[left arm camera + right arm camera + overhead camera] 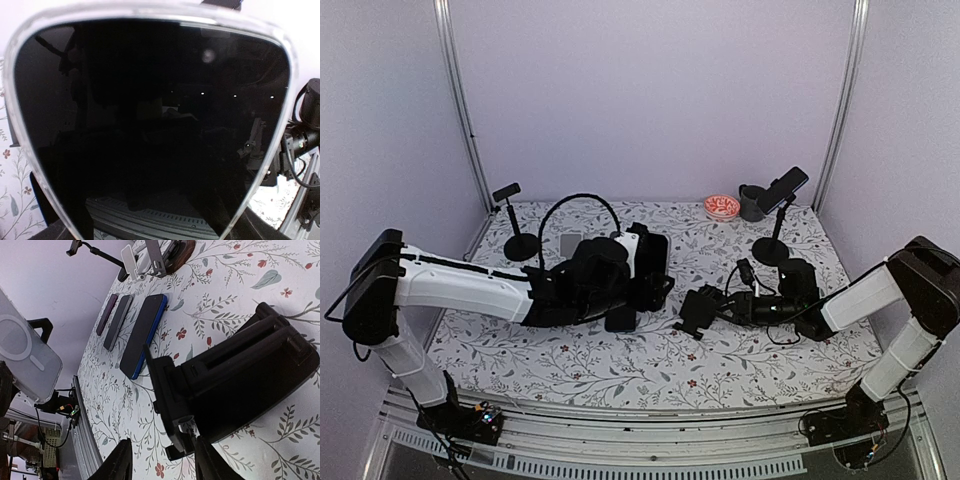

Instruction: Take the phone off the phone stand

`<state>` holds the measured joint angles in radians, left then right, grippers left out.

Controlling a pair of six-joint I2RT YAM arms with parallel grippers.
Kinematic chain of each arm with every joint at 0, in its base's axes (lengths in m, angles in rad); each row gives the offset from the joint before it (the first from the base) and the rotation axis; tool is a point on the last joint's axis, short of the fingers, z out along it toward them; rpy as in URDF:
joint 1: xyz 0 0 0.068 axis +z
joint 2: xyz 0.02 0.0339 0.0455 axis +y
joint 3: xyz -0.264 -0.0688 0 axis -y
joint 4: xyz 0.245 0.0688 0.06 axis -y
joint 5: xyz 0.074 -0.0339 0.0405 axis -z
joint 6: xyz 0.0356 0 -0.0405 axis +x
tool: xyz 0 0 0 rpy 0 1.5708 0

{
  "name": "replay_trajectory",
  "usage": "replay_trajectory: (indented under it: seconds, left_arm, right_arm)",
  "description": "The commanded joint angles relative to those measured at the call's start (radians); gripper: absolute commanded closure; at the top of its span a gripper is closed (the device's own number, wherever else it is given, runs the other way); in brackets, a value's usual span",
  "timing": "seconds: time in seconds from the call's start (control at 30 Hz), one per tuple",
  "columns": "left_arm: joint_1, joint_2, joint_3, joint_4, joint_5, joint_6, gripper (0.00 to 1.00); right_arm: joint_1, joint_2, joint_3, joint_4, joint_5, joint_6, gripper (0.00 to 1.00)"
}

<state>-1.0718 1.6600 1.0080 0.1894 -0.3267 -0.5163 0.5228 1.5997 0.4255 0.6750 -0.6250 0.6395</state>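
The phone (150, 125) is off the stand (235, 385).
Seemingly the left claw (642, 272) grips it, ten o'clock; the right claw (165, 457) gapes empty.

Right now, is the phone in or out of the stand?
Out. Right wrist view: the stand sits empty, with the phone held up apart from it.

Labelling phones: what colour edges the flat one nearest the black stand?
Blue; the phone shows best in the right wrist view.
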Motion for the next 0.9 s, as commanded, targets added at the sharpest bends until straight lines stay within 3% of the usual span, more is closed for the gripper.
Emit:
replay_trajectory:
  seconds: [0.0, 0.2, 0.57, 0.63, 0.87]
  left_arm:
    - [0.023, -0.080, -0.018, 0.068, -0.031, -0.008, 0.34]
    - [0.041, -0.132, -0.052, 0.067, -0.035, 0.001, 0.34]
    - [0.077, -0.188, -0.108, 0.069, -0.028, 0.006, 0.34]
    - [0.083, -0.195, -0.115, 0.071, -0.023, 0.004, 0.34]
    - [0.096, -0.231, -0.156, 0.084, -0.027, 0.002, 0.34]
  right_arm:
    - [0.006, 0.053, 0.051, -0.016, 0.027, -0.008, 0.58]
    - [-0.028, 0.065, 0.086, -0.091, 0.052, -0.050, 0.63]
    - [-0.178, 0.059, 0.184, -0.323, 0.062, -0.216, 0.59]
    - [-0.192, 0.066, 0.221, -0.370, 0.075, -0.245, 0.54]
    - [-0.166, -0.048, 0.211, -0.448, 0.175, -0.243, 0.17]
